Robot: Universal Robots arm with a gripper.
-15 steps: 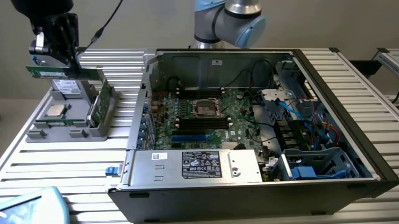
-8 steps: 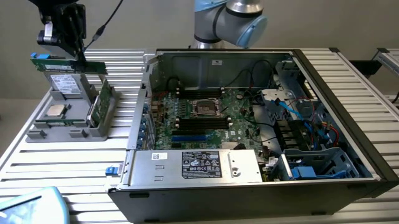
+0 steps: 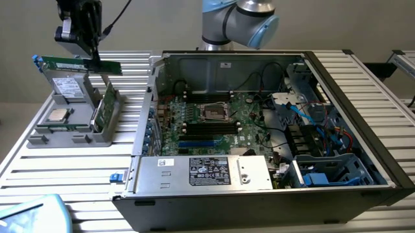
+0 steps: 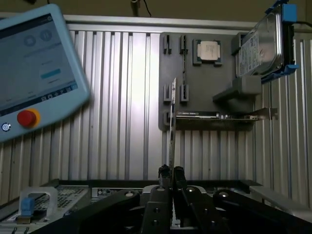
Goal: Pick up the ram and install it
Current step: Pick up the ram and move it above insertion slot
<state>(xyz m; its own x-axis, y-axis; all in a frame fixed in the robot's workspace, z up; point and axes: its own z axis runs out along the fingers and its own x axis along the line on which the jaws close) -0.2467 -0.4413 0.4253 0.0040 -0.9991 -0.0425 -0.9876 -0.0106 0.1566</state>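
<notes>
The ram is a long thin green stick held level in the air above the grey holder, at the exterior view's left. My gripper comes down from above and is shut on the ram near its middle. In the wrist view the ram shows edge-on, running away from my gripper, whose two black fingers pinch it. The open computer case lies to the exterior view's right, with the motherboard and its dark memory slots facing up.
The grey holder carries a silver processor, a hard drive and a wider green card standing on edge. A blue-white teach pendant lies at the table's front corner. The case's power supply and cables crowd its front and right.
</notes>
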